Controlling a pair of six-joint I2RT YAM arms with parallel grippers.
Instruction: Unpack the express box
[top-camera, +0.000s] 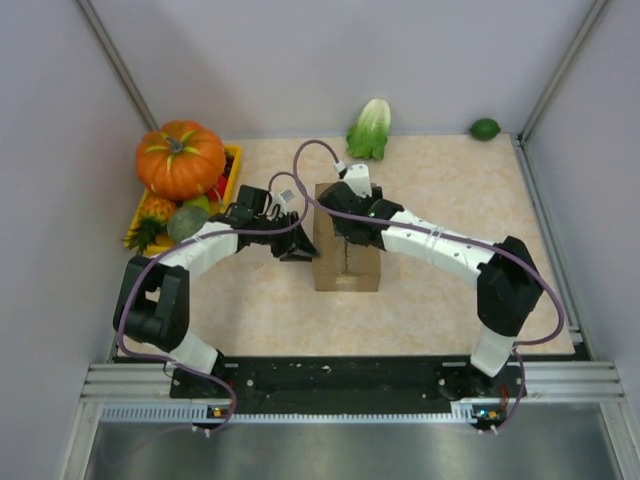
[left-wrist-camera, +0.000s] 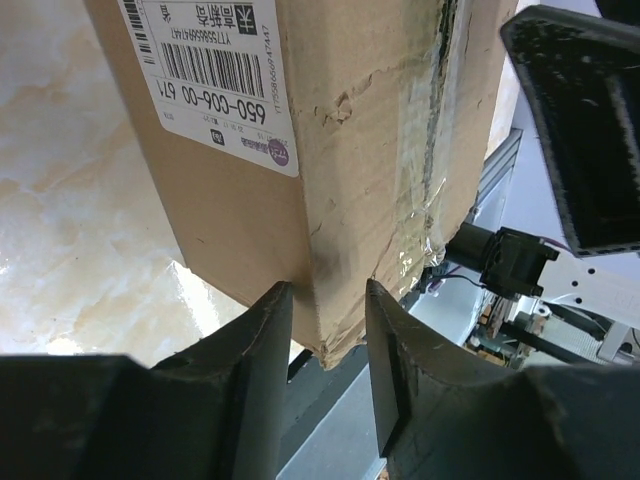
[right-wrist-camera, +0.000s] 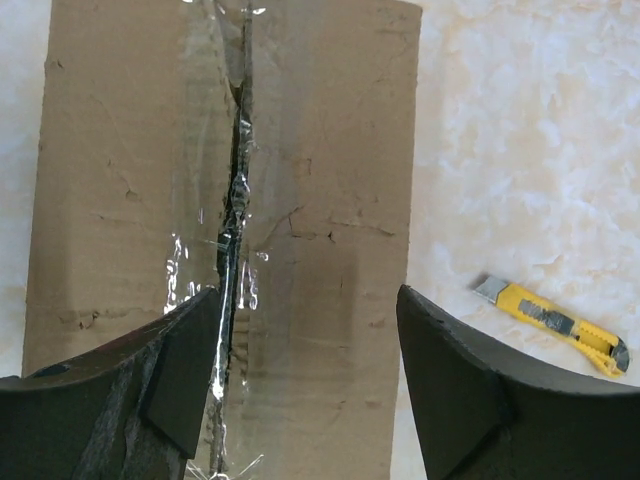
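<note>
The express box (top-camera: 347, 262) is a brown cardboard box standing mid-table, its taped centre seam (right-wrist-camera: 235, 210) split open along a dark gap. Its white barcode label (left-wrist-camera: 215, 70) is on the side face. My left gripper (top-camera: 297, 243) is at the box's left side. In the left wrist view its fingers (left-wrist-camera: 268, 335) straddle a crumpled box corner (left-wrist-camera: 335, 300), both tips against the cardboard. My right gripper (top-camera: 352, 215) hovers open over the box top (right-wrist-camera: 320, 200). Its left finger (right-wrist-camera: 185, 365) is over the seam and the other finger is past the box's right edge.
A yellow utility knife (right-wrist-camera: 555, 325) lies on the table right of the box. At the back left, a yellow tray (top-camera: 232, 165) holds a pumpkin (top-camera: 180, 158), a pineapple (top-camera: 148, 222) and other produce. A cabbage (top-camera: 370, 128) and a lime (top-camera: 485, 128) sit by the back wall.
</note>
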